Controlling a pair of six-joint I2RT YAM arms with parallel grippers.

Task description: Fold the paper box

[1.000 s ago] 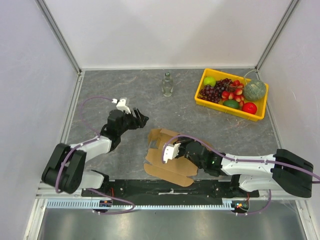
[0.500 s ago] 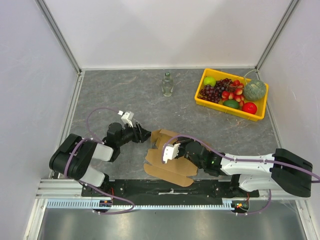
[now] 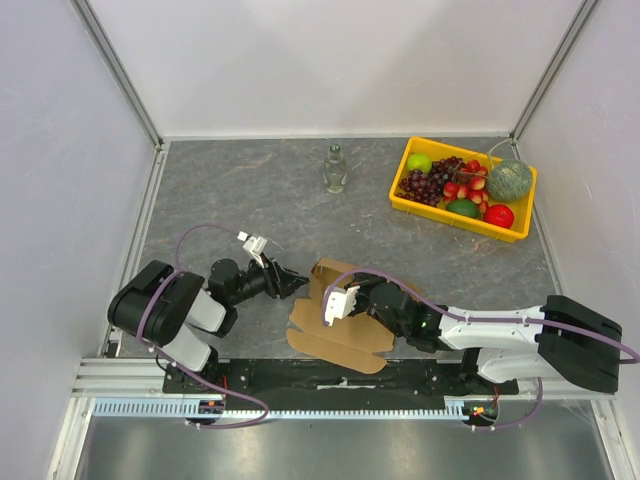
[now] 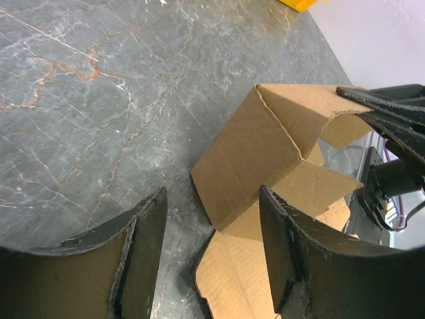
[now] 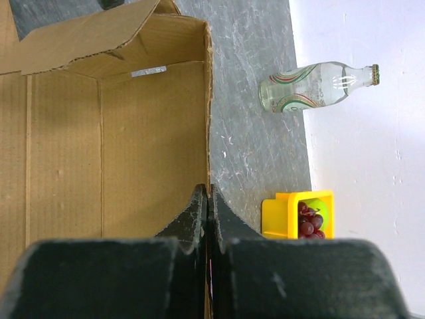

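The paper box (image 3: 335, 340) is brown cardboard, partly raised, near the table's front edge. One wall stands upright while other panels lie flat. My right gripper (image 3: 345, 300) is shut on the top edge of that upright wall (image 5: 133, 133), the fingers (image 5: 192, 212) pinching the cardboard. My left gripper (image 3: 292, 283) lies low at the box's left side, open. In the left wrist view a raised corner of the box (image 4: 259, 146) and a flat flap sit just ahead of and between its fingers (image 4: 143, 246), with a gap on the left side only.
A clear glass bottle (image 3: 335, 168) stands at the back middle, also seen as the bottle (image 5: 312, 86) in the right wrist view. A yellow tray (image 3: 470, 224) of fruit sits at the back right. White walls close in the grey table on three sides.
My left arm swung down and right, bringing its gripper from open table to the box's left corner, its jaws narrowing slightly. The right gripper kept its hold and stayed put.
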